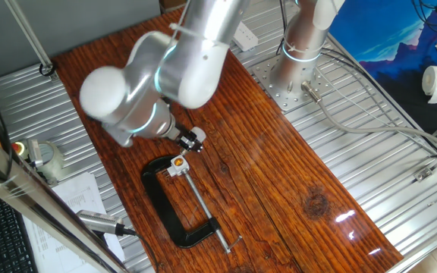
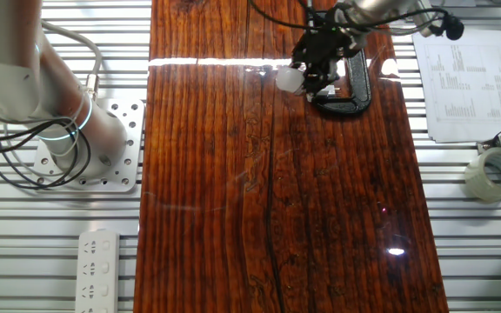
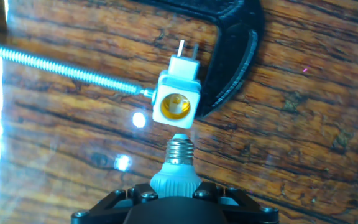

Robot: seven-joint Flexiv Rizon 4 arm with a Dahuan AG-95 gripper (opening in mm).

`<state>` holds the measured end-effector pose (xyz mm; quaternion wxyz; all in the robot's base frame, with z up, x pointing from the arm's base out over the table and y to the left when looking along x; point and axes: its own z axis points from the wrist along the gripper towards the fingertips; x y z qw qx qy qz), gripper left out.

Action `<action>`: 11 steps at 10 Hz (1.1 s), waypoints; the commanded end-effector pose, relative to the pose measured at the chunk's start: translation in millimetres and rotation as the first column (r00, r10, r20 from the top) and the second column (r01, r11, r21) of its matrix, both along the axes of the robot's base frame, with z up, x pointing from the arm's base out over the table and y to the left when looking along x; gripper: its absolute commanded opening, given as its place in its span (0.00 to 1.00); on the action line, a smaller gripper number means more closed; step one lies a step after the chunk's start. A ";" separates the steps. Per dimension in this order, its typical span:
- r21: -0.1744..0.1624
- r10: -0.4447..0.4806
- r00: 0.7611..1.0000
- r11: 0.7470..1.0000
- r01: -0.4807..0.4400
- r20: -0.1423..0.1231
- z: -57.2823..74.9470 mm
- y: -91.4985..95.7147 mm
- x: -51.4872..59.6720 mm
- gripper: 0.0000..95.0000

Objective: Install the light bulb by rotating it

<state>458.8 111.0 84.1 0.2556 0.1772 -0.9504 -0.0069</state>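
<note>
1. In the hand view I see the gripper (image 3: 174,202) at the bottom centre of the frame, clenched on the light bulb (image 3: 176,169). The black fingers close around the bulb's pale neck.
2. The bulb's silvery screw base points up the frame, towards the socket block (image 3: 177,102). The tip sits just below the socket's orange-yellow opening (I cannot tell whether the two touch).
3. The socket block is white, with two prongs sticking out of its upper side. It is pinched in the C-clamp (image 3: 229,56): the clamp's threaded screw (image 3: 61,67) comes in from the upper left and meets the block's left face, and the black frame curves past on the right.
4. In one fixed view the arm (image 1: 165,68) fills the upper left, its gripper (image 1: 193,139) just above the socket block (image 1: 178,164) at the clamp's (image 1: 174,212) open end, lower centre.
5. In the other fixed view the gripper (image 2: 316,65) works at the top centre, the bulb's rounded head (image 2: 289,80) showing whitish on its left, beside the clamp (image 2: 346,91).
6. The clamp rests on the dark wooden board (image 2: 277,217).
</note>
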 end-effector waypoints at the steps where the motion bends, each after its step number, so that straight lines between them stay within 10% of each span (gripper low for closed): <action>1: 0.044 0.052 0.998 0.998 -0.050 -0.033 2.8 0.1 0.8 0.00; 7: 0.053 0.045 0.995 0.998 -0.040 -0.086 22.2 -1.2 31.7 0.00; 11: 0.083 0.081 0.979 0.994 -0.067 -0.187 8.3 -2.4 39.7 0.00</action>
